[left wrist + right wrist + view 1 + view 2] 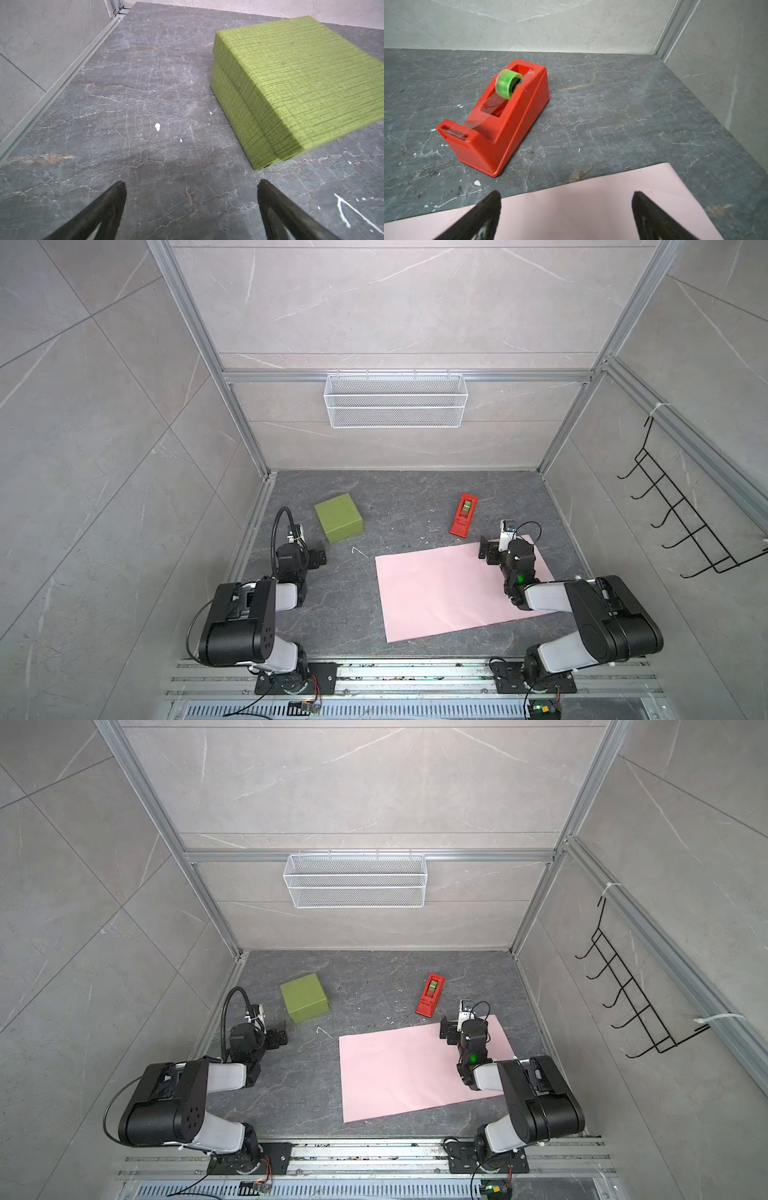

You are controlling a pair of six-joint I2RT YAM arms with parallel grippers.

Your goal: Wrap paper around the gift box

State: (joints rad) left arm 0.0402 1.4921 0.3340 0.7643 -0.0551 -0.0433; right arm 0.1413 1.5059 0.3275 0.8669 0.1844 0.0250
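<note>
**Box and paper lie apart; both pincers spread and empty**

In both top views the olive-green gift box [337, 517] stands on the dark marble tabletop [399, 506], left of centre in the frame, with its lid on and nothing wrapped round it. The paper [440, 593] lies flat with its pale pink side up, to the lower right of the box and well apart from it. One long edge of the sheet slants toward the frame's right side.

A red tape dispenser [463, 515] with a green roll [508, 86] sits just beyond the sheet's far edge, not touching it. A clear strip runs from the roll to the cutter.

In the left wrist view the left gripper [191, 182] has its jaws set wide with bare tabletop between them, and the box's near corner is close by. In the right wrist view the right gripper [566, 193] is equally wide and holds nothing. It sits over the paper's far right corner, though it is hard to say whether the fingertips [492, 199] touch the sheet.

A white wire basket [395, 400] hangs on the back wall at the centre of the frame. A black hook rack [681, 514] hangs at the right.
</note>
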